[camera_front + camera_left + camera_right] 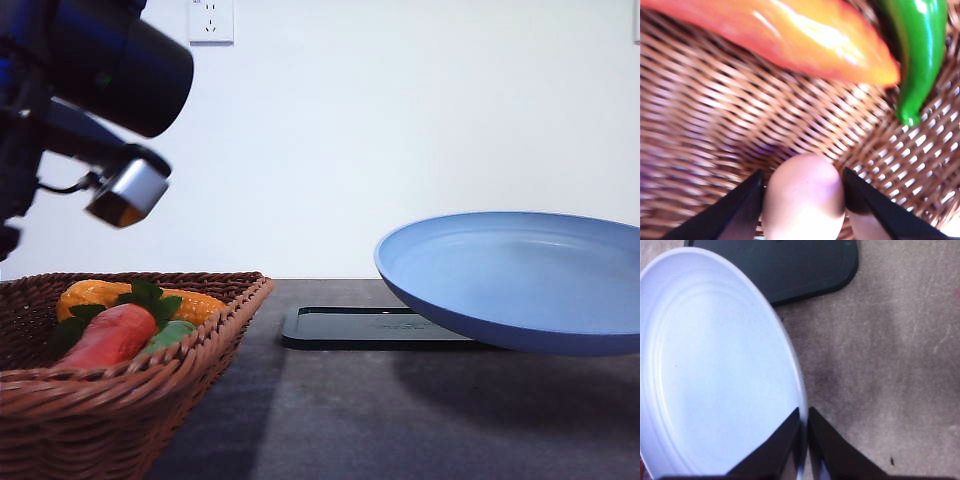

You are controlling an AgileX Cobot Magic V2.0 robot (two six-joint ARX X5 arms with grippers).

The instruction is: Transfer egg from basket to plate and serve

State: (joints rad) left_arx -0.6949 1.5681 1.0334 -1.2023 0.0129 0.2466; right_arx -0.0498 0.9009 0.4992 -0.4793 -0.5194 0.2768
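Note:
The egg [802, 200], smooth and reddish-brown, sits between the two black fingers of my left gripper [802, 175], which touch it on both sides just over the woven floor of the basket [715, 125]. In the front view the basket [130, 380] stands at the near left, under my left arm [100, 60]. The blue plate [510, 275] hangs tilted above the table at the right. My right gripper [804, 412] is shut on the rim of the plate [715, 365].
A red-orange carrot-like vegetable [110, 335], a yellow vegetable [95, 293] and a green pepper [920, 50] lie in the basket near the egg. A flat black tray [350, 325] lies on the dark table behind and below the plate.

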